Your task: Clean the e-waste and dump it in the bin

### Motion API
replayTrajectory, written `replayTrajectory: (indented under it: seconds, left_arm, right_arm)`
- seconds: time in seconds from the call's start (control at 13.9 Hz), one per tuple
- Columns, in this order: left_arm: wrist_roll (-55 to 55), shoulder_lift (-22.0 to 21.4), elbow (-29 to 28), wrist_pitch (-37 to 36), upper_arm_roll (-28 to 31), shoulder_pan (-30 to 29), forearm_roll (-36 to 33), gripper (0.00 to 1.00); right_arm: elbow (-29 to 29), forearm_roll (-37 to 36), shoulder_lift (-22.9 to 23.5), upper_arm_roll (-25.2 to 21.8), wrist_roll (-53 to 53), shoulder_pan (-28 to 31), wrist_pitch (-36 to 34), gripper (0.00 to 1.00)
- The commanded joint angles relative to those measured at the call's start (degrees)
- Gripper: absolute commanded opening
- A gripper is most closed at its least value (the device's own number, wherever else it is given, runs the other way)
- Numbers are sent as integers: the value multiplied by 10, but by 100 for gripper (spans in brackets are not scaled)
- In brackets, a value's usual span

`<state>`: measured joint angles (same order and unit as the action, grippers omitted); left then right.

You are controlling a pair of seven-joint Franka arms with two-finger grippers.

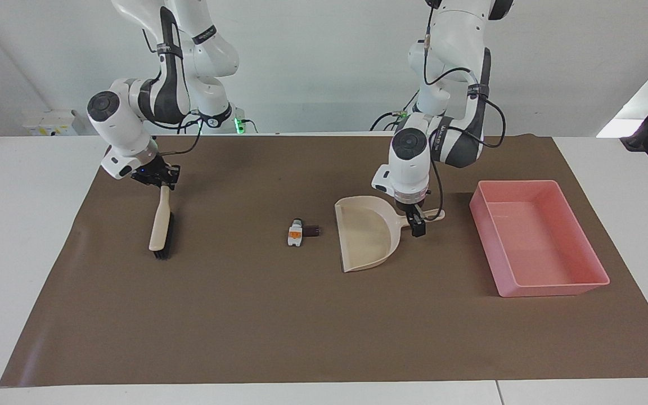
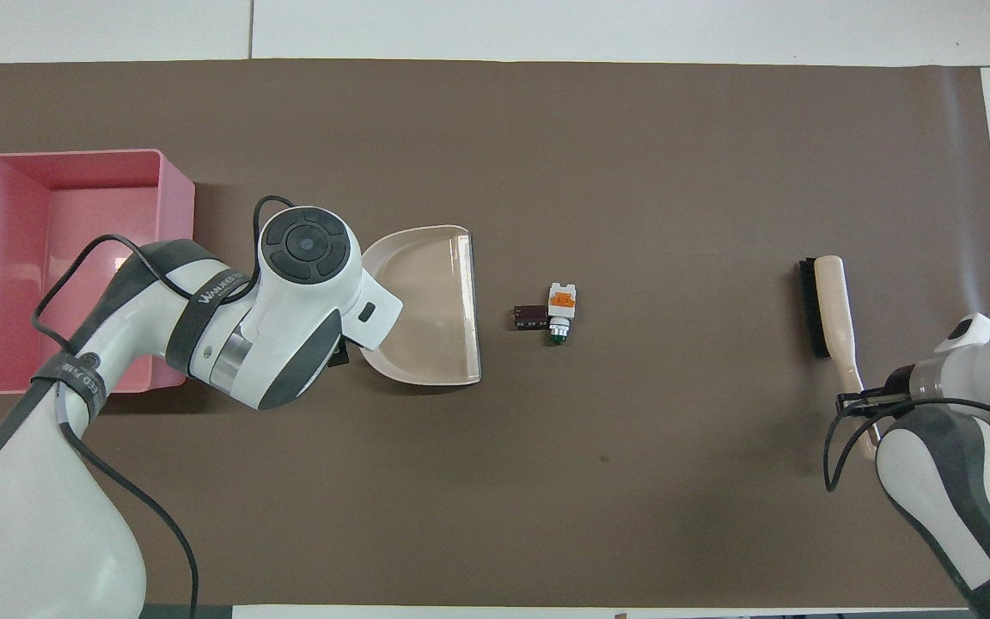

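Observation:
The e-waste lies mid-table: a white-grey block with an orange mark (image 1: pixel 295 232) (image 2: pixel 562 300) touching a dark chip (image 1: pixel 312 230) (image 2: pixel 529 316). A beige dustpan (image 1: pixel 366 236) (image 2: pixel 426 309) lies beside them toward the left arm's end, its open mouth facing them. The pink bin (image 1: pixel 526 236) (image 2: pixel 74 223) stands beside the dustpan, at that end. My left gripper (image 1: pixel 415 224) is down at the dustpan's handle; in the overhead view its wrist hides it. My right gripper (image 1: pixel 158 178) (image 2: pixel 861 401) is shut on the handle of the beige black-bristled brush (image 1: pixel 161 225) (image 2: pixel 830 305), which rests on the mat.
A brown mat (image 1: pixel 279 320) covers most of the white table. The bin holds nothing. The left arm's cable hangs over the bin's nearer wall in the overhead view.

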<state>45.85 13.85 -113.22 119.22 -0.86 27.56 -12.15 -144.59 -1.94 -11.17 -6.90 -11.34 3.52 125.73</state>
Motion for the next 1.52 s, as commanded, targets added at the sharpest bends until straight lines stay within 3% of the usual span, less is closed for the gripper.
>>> replayTrajectory:
  seconds: [0.0, 0.22, 0.29, 0.43, 0.51, 0.94, 1.08, 1.44]
  left_arm:
    - [-20, -8, -11, 13, 8, 8, -15, 94]
    - [-24, -8, -12, 12, 8, 16, -24, 78]
    - [-24, -8, -10, 13, 8, 17, -24, 67]
    - [-24, -8, -9, 6, 8, 22, -24, 18]
    - [-25, -8, -6, 3, 8, 22, -24, 0]
    - [-21, -15, 15, -34, 8, 23, -42, 0]
    - [-22, -11, 49, -109, 8, 31, -46, 0]
    - [-29, -5, 49, -111, 8, 71, -63, 0]
  right_arm:
    - [31, -10, -7, 1, 9, 1, -44, 0]
    - [77, -11, 12, 10, 24, -4, -73, 0]
    - [87, -17, 18, 34, 51, -4, -73, 0]
    - [100, -39, 21, 87, 112, -4, -72, 0]
    - [105, -43, 25, 111, 136, -4, -70, 0]
    - [134, -43, 67, 251, 261, -4, -63, 0]
    - [133, -41, 70, 278, 300, -4, -63, 0]
    - [128, -3, 73, 333, 336, -3, -64, 0]
